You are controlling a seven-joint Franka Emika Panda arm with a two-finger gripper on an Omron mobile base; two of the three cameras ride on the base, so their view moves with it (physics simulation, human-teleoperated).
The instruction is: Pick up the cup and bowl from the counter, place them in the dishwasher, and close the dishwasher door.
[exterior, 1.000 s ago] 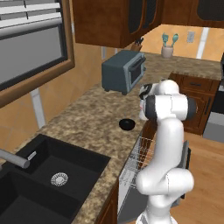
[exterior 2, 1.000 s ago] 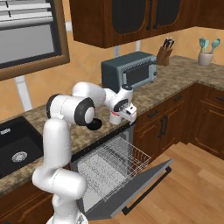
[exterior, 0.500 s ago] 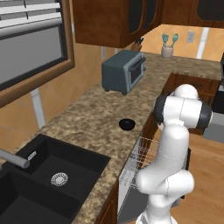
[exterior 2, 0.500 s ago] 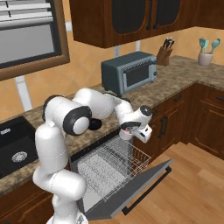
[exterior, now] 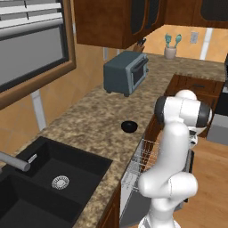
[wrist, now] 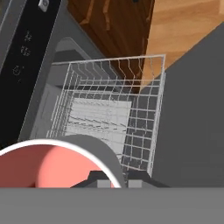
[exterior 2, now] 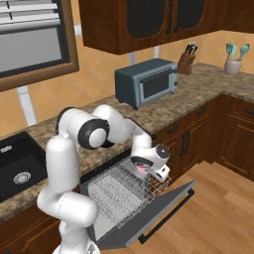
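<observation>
One item in transit: gripper (exterior 2: 144, 168) clamped on cup (wrist: 52, 164); lower it upright, centred over rack (wrist: 109, 113), before release

The bowl (exterior: 129, 126) sat on the counter (exterior: 93, 116), near its front edge, with the toaster oven (exterior 2: 146, 82) behind it against the wall. Below the counter the dishwasher door (exterior 2: 154, 218) lay open, the wire rack (exterior 2: 126, 188) pulled out over it. The cup (wrist: 52, 164) hung in the gripper (exterior 2: 144, 167) above the rack. The sink (exterior: 49, 178) lay left of the bowl.
</observation>
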